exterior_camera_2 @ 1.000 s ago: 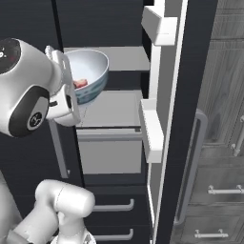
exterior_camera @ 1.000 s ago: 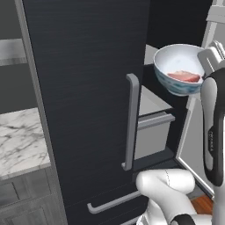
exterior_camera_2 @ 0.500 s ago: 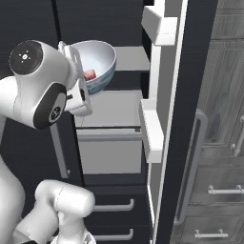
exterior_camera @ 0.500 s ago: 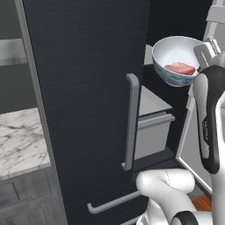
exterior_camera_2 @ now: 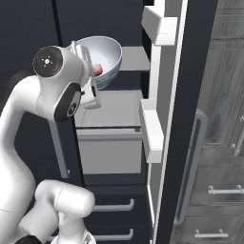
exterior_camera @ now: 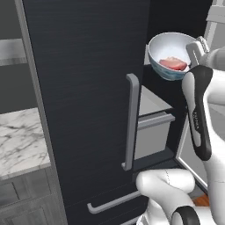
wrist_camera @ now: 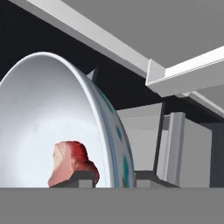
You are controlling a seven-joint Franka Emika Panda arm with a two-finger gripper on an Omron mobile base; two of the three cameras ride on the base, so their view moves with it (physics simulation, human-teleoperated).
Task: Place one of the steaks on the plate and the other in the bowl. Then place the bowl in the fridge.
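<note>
So our gripper (wrist_camera: 114,177) is clamped on the rim of the bowl (exterior_camera: 169,55), one finger inside and one outside the wall, low in the hand view. The bowl hangs in the air at the upper right of the left base view, tipped a bit, and sits at the upper middle of the right base view (exterior_camera_2: 102,57) just behind the hand.

Inside it lies a steak (exterior_camera: 172,63), the red one with a fat edge, so we reckon that part of the job is done. The other steak and the plate are somewhere off camera, so we can't vouch for that half.

The fridge (exterior_camera: 83,101) is open: its door (exterior_camera_2: 178,119) stands swung out on the right of the right base view, and grey shelves (exterior_camera_2: 112,107) show in the gap below the bowl. The bowl looks to us like it's at the mouth of the compartment, not resting on anything yet. What's left: ease it in onto a shelf, let go, pull out.
</note>
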